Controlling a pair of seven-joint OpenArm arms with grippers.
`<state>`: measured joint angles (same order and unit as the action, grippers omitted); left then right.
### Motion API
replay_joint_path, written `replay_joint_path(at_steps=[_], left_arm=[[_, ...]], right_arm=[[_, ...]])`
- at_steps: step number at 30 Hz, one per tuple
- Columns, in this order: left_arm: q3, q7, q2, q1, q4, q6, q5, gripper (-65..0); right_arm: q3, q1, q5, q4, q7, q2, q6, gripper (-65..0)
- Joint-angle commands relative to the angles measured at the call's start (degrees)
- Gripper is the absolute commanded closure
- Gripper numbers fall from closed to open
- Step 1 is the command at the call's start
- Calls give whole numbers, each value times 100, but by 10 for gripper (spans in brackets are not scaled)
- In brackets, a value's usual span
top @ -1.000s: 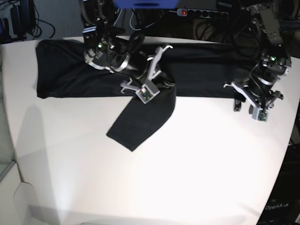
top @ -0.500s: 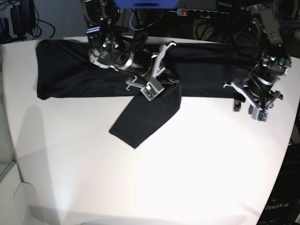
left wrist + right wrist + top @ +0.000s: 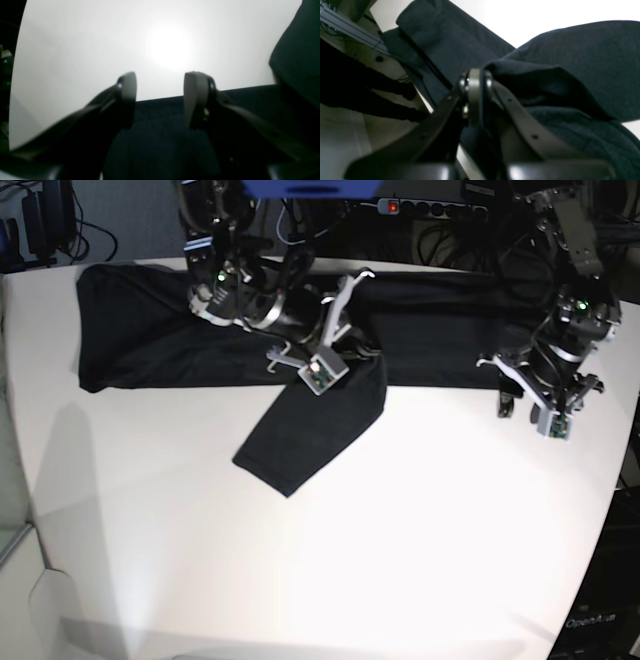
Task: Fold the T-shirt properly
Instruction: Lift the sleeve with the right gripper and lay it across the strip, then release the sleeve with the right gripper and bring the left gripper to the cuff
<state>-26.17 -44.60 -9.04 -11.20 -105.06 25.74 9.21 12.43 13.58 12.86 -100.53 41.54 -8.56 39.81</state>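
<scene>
T-shirt (image 3: 150,340) lying upper frame, sleeve trailing centre; right gripper (image 3: 480,82) jaws pinching fabric, left gripper (image 3: 160,100) jaws spread. Thin knit possibly slipping free, bunching.

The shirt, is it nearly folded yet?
Not yet. Done: the T-shirt lies in a long band across the table. In hand: the right gripper is shut on a fold of cloth, with a sleeve trailing toward the front. The left gripper hangs open at the shirt's other end. Left: tucking that sleeve and folding the band.

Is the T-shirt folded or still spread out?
Mostly spread: the T-shirt lies in a long band across the table, one sleeve hanging forward.
</scene>
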Motion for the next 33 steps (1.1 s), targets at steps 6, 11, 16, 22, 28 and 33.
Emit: replay_joint_path(at_steps=[6,11,16,22,28,33], left_arm=[[-16,139,-59,70,-127,-2,59,-293],[-24,139,-59,70,-127,-2,59,-293],[-24,148,-59,105,-145,-2,59,-293],[20,113,-6,641,-224,-2,68,-295],[1154,-327,3,1450,-180,-11,59,-295],[2683,-362,11,2276,75,-90,6,-296]], right_arm=[[10,-35,116,-79,44,-44,19,-231],[54,-79,107,-88,26,-44,19,-295],[-104,-361,90,-114,44,122,19,-295],[-887,-774,90,-105,369,895,19,-297],[-1994,-941,116,-123,932,1766,19,-297],[-3084,-721,133,-132,949,2267,19,-297]])
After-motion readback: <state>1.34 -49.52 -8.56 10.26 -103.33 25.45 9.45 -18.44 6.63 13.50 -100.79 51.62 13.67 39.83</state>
